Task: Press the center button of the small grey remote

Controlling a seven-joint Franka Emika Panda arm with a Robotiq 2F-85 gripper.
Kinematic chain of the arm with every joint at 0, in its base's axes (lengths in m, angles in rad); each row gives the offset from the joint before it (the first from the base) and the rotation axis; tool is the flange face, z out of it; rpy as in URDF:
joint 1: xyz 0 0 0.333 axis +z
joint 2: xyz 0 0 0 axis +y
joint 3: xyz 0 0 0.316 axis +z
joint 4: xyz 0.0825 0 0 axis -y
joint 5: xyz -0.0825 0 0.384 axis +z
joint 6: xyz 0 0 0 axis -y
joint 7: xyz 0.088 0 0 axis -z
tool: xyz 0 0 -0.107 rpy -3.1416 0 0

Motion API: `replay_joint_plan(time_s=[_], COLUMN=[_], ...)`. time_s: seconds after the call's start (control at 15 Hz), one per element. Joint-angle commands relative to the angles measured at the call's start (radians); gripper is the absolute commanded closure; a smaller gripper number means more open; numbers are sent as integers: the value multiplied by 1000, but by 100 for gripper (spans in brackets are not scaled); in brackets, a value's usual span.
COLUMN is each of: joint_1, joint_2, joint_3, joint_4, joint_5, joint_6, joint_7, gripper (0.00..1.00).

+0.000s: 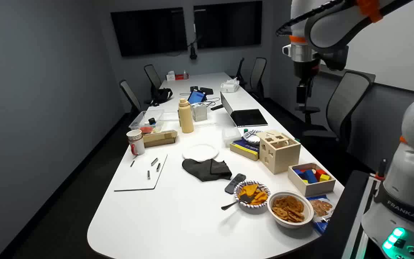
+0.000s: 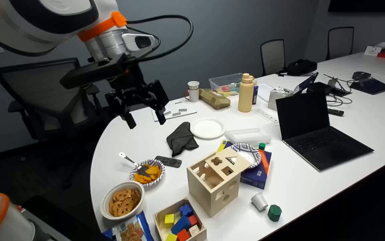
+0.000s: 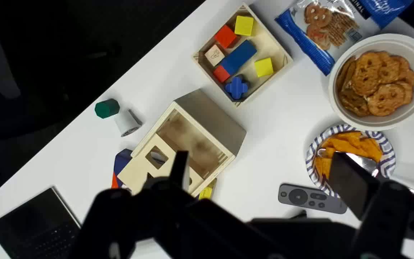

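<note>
The small grey remote (image 1: 235,183) lies flat on the white table, buttons up; it shows in both exterior views (image 2: 168,161). In the wrist view the remote (image 3: 327,205) shows between the finger tips, nearer the right finger. Its dark round center button (image 3: 298,196) is in plain sight; the end of the remote away from that button lies at the right finger's edge. My gripper (image 2: 146,119) is open and empty, high above the table with its fingers pointing down. It also hangs at the upper right in an exterior view (image 1: 302,96), and its spread fingers show in the wrist view (image 3: 262,172).
A patterned bowl (image 3: 311,158) of orange chips with a spoon touches or nearly touches the remote. A pretzel bowl (image 1: 293,225) stands beside it. A tall wooden shape box (image 2: 201,194), a block tray (image 1: 318,189) and a black cloth (image 2: 181,139) are nearby.
</note>
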Motion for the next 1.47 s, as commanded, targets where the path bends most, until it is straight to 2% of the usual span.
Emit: replay_joint_plan(time_s=[0.0, 0.4, 0.6, 0.93, 1.13, 1.2, 1.4], joint_1=[12, 12, 37, 100, 103, 89, 81], joint_2=[1, 9, 138, 419, 598, 660, 849], joint_3=[-10, -10, 12, 92, 146, 166, 153], joint_4=[-1, -6, 51, 150, 217, 243, 327], joint_5=[-7, -7, 53, 188, 199, 173, 122], joint_6=[-7, -7, 73, 367, 521, 564, 670], joint_7=[6, 6, 120, 335, 438, 496, 633], gripper=[0, 0, 0, 0, 0, 0, 0])
